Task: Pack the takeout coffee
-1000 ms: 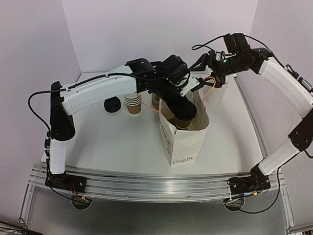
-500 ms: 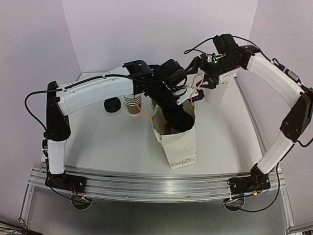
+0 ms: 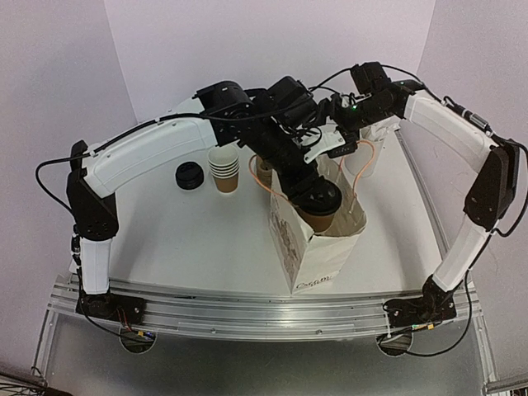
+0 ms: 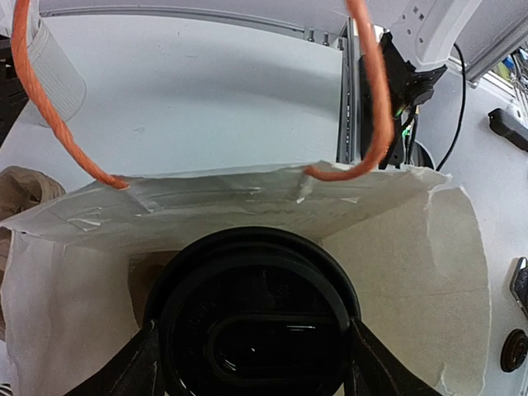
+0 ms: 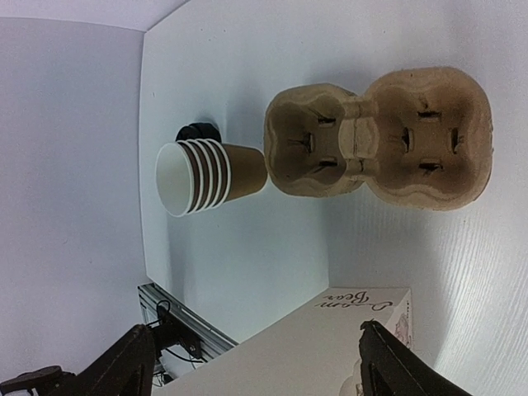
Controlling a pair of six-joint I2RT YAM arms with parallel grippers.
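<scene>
The takeout coffee [image 3: 319, 204], a brown cup under a black lid, hangs in the open mouth of a white paper bag [image 3: 318, 252] with orange cord handles [image 3: 361, 169]. My left gripper [image 3: 312, 186] is shut on it from above. In the left wrist view the black lid [image 4: 252, 318] fills the space between my fingers [image 4: 140, 367], with the bag's inner wall [image 4: 412, 247] around it. My right gripper [image 3: 337, 147] hovers at the bag's far side, by a handle. In the right wrist view the right gripper [image 5: 257, 334] is wide open and holds nothing, with the bag [image 5: 330, 346] below it.
A stack of lidless brown cups [image 3: 223, 169] and a stack of black lids [image 3: 189, 176] stand left of the bag. A brown pulp cup carrier [image 5: 379, 136] lies behind the bag. A white stack of cups [image 3: 369, 157] stands at the back right.
The bag's mouth has spread wider and shifted right and nearer. My left gripper has moved with the coffee, which now shows higher in the opening. My right arm has swung left toward the bag.
</scene>
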